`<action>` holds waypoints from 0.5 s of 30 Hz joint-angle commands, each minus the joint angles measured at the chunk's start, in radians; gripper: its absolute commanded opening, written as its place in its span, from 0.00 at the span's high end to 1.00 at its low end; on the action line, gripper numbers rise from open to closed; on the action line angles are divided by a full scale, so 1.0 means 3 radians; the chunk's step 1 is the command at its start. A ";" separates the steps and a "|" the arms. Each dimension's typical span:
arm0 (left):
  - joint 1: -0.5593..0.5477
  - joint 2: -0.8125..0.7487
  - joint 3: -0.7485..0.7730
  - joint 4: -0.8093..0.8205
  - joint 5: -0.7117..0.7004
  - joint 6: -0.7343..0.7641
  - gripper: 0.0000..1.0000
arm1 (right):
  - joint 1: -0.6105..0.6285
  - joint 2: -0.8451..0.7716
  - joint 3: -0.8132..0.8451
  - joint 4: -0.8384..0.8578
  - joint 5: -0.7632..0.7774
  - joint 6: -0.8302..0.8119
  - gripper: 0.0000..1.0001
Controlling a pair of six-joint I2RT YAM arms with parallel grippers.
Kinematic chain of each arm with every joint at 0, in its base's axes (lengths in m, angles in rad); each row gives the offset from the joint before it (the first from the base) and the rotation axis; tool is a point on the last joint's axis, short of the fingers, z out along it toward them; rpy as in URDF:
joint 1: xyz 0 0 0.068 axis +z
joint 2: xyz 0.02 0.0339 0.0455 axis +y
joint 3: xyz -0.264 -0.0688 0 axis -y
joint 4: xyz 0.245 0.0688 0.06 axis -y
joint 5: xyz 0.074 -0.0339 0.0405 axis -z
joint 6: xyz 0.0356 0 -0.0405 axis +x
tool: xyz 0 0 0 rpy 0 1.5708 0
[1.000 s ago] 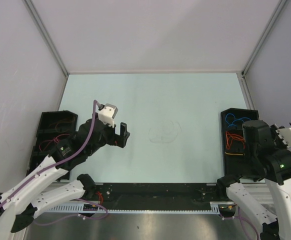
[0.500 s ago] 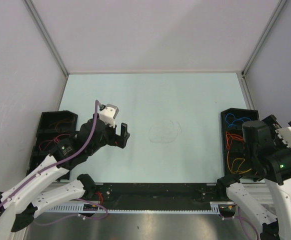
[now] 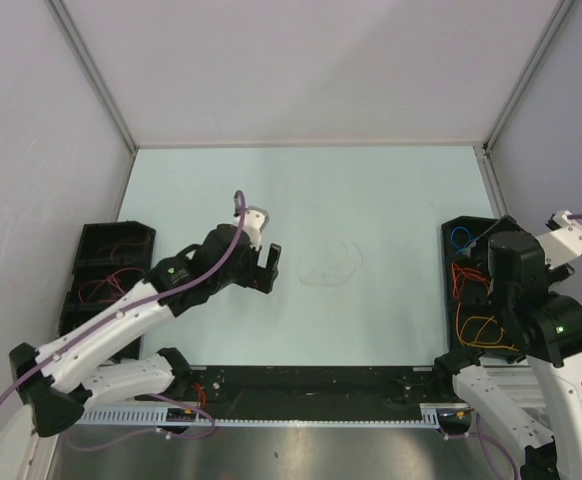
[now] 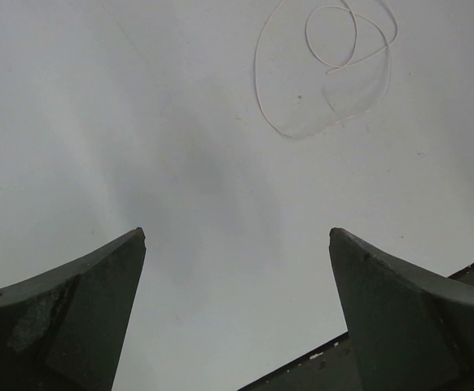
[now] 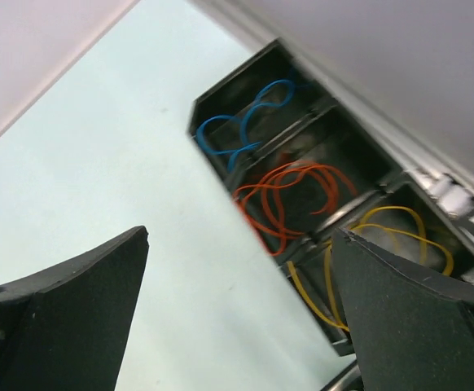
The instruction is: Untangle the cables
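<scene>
One pale cable [image 3: 329,262] lies in loose loops on the light table, also at the top of the left wrist view as the pale cable [image 4: 326,65]. My left gripper [image 3: 270,268] hovers just left of it, open and empty, its midpoint [image 4: 238,234] over bare table. My right gripper [image 5: 240,233] is open and empty above the right tray [image 3: 447,300]. That tray holds a blue cable [image 5: 245,122], orange cables [image 5: 290,195] and a yellow cable [image 5: 384,244] in separate compartments.
A black tray [image 3: 106,262] at the left table edge holds red cables [image 3: 101,290]. Grey walls enclose the table on three sides. A black rail [image 3: 311,385] runs along the near edge between the arm bases.
My left gripper has moved right, towards the pale cable. My right gripper has opened, and a yellow cable now lies in the near compartment of the right tray.
</scene>
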State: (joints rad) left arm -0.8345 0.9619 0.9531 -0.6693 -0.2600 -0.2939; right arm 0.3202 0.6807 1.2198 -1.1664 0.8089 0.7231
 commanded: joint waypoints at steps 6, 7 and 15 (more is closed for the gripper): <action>0.0000 0.0801 0.0320 0.0503 0.0416 -0.0120 0.01 | -0.0014 0.0057 -0.0235 0.0645 -0.0799 -0.0273 0.01; -0.0010 0.0894 0.0361 0.0503 0.0437 -0.0120 0.01 | -0.0014 0.0052 -0.0287 0.0687 -0.0865 -0.0283 0.01; -0.0184 0.1712 0.0780 0.0651 0.0570 0.0079 0.05 | -0.0014 0.0047 -0.0660 0.1034 -0.0840 -0.0462 0.00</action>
State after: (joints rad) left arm -0.8604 1.3930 1.1046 -0.5350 -0.1295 -0.3126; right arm 0.3202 0.6945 1.0504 -0.9550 0.5728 0.6319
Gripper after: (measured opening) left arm 0.973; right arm 0.995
